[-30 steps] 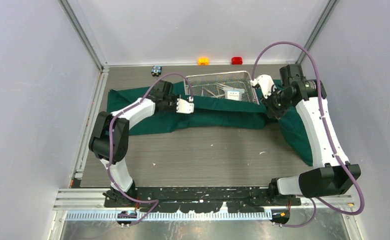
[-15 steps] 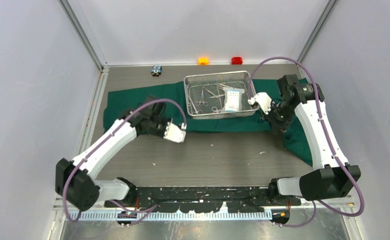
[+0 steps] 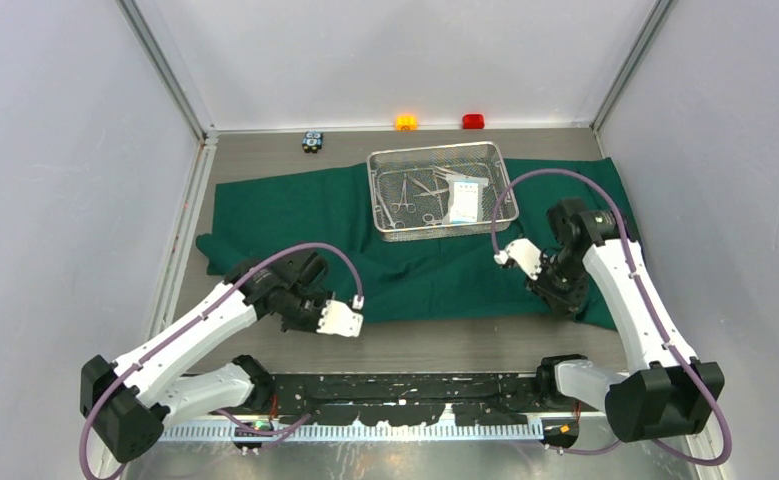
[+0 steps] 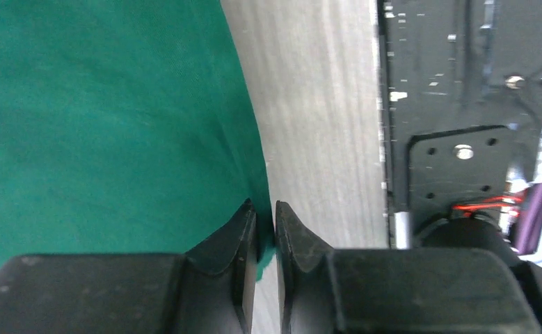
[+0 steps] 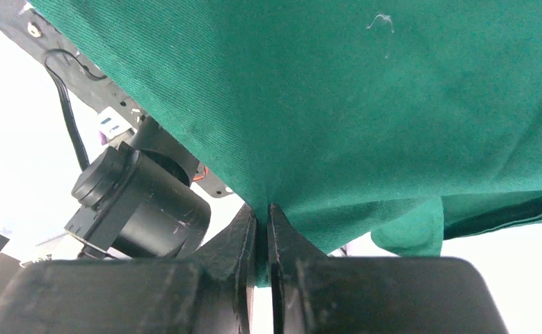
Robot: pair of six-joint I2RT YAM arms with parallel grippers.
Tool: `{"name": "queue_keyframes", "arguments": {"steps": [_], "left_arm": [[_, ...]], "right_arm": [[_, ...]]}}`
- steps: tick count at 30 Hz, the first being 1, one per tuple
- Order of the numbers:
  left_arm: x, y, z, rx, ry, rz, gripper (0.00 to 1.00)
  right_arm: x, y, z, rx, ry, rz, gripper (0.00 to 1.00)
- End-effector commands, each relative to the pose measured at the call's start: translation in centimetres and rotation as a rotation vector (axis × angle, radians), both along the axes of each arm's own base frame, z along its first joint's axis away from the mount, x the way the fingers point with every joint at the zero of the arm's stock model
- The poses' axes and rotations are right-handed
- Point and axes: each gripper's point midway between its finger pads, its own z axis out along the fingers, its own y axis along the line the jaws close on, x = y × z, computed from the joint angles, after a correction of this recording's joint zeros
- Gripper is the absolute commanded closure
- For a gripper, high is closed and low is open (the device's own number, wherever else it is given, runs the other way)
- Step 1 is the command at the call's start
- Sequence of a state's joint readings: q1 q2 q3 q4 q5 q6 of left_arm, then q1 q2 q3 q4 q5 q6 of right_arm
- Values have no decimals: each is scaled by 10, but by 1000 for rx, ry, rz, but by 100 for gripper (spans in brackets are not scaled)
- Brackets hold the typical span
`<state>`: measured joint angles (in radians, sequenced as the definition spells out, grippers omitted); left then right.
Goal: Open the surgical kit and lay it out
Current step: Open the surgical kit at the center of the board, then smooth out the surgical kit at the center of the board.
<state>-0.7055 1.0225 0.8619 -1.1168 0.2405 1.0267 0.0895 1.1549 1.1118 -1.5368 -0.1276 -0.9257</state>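
Nearest us, the black base plate (image 3: 405, 385) runs along the table's (image 3: 435, 338) near edge. Just beyond it the left arm (image 3: 195, 330) reaches in low from the left, and its wrist view tells the story. The left gripper (image 4: 266, 209) sits right on the near edge of the cloth (image 3: 295, 215), its fingers (image 4: 243, 229) a narrow slit apart, with the green hem running into that slit. Bare wood lies to one side of the hem and cloth to the other.

A little farther back on the right, the right arm (image 3: 635, 300) bends in over the cloth's near right part. We see the right gripper (image 5: 262, 209) with its fingers almost together, nipping the fabric. The cloth peaks at the fingertips and drapes away from them, so that bit is off the table.

The cloth itself is spread wide, from the left side across to the right wall, with some creases on its left end and near edge.

On its far middle stands the tray (image 3: 432, 149), slightly askew to the table, clear of both grippers. Inside, the scissors and forceps (image 3: 405, 195) lie in a loose cluster on the left, and the packet (image 3: 466, 200) lies flat on the right.

Farthest back, off the cloth, we spot the black-blue block (image 3: 312, 141) on the left. The orange block (image 3: 405, 122) and red block (image 3: 473, 121) sit against the far wall.
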Motion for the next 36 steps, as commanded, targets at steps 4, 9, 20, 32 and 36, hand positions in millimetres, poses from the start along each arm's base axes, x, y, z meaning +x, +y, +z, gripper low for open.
{"name": "queue_keyframes", "arguments": {"steps": [4,9,20,32,36], "left_arm": [[-62,18,5,14,227,-4,69],[-67,23,21,48,232,-26,34],[34,9,54,-37,-98,276,18],[89,130,-13,199,145,677,17],[97,158,-42,217,191,801,21]], "right_arm": [[-43,-21,2,-105,83,-10,84],[-51,-25,6,-126,76,-31,56],[9,2,39,9,-137,-136,32],[76,42,38,211,-220,-229,35],[80,41,25,201,-200,-219,36]]}}
